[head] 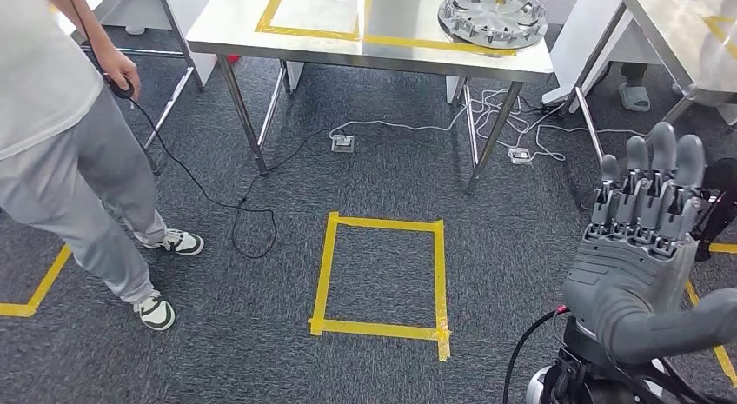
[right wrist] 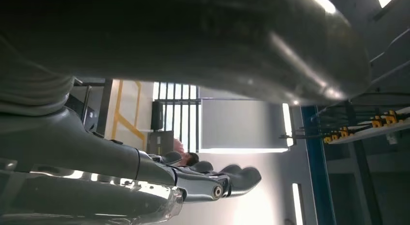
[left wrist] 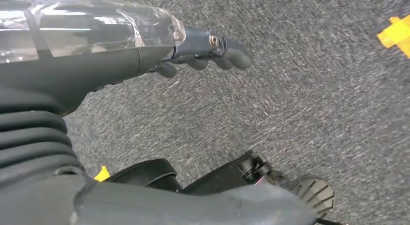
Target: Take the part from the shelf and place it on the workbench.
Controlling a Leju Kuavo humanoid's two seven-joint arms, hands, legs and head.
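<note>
A round silver part (head: 492, 16) with ribbed spokes lies on the steel workbench (head: 374, 49) at the far side, inside yellow tape marks. My right hand (head: 643, 239) is raised at the right of the head view, well short of the bench, fingers straight and holding nothing. The right wrist view shows that right hand (right wrist: 212, 181) with its fingers stretched out and bare. In the left wrist view my left hand (left wrist: 203, 51) hangs over grey carpet with nothing in it, its fingers only slightly bent.
A person (head: 61, 135) in grey trousers stands at the left, holding a small black device on a cable. A yellow tape square (head: 381, 278) marks the carpet ahead. Cables and floor sockets (head: 342, 143) lie under the bench. Another steel table (head: 687, 30) stands at the far right.
</note>
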